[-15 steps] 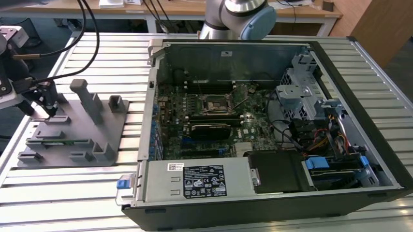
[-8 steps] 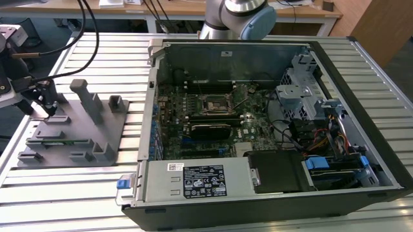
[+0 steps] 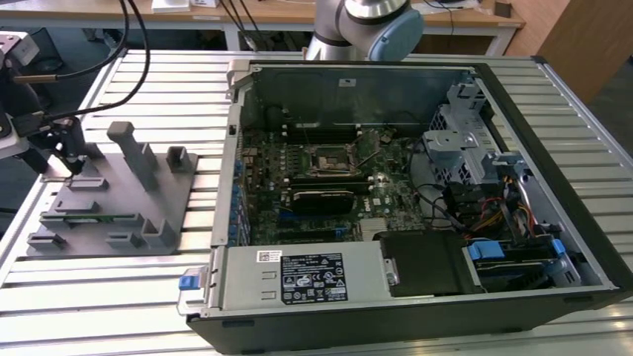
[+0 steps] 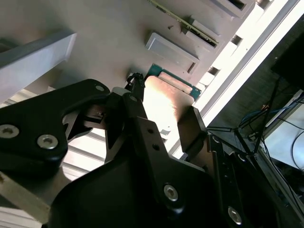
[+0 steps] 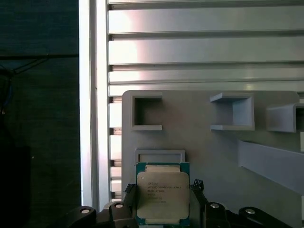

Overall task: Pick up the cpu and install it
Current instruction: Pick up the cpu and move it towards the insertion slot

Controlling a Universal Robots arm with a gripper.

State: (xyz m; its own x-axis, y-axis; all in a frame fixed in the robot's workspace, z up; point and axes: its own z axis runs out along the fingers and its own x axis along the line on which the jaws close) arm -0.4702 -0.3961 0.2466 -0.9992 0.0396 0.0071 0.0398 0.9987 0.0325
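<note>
The cpu point(image 5: 162, 192) is pinched between the claw point(image 4: 164, 107) fingers, one on each side, right over the corner of the grey holder point(image 5: 199, 142). That's on the slatted desk point(image 3: 148, 81), at the exterior view's left, well apart from the open computer case point(image 3: 376, 93).

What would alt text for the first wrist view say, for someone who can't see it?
A small square cpu with a silvery metal top and green edge is flanked on two sides by the black gripper, with a grey plastic holder plate behind it. The plate has empty square pockets and rests on a slatted aluminium table.
</note>
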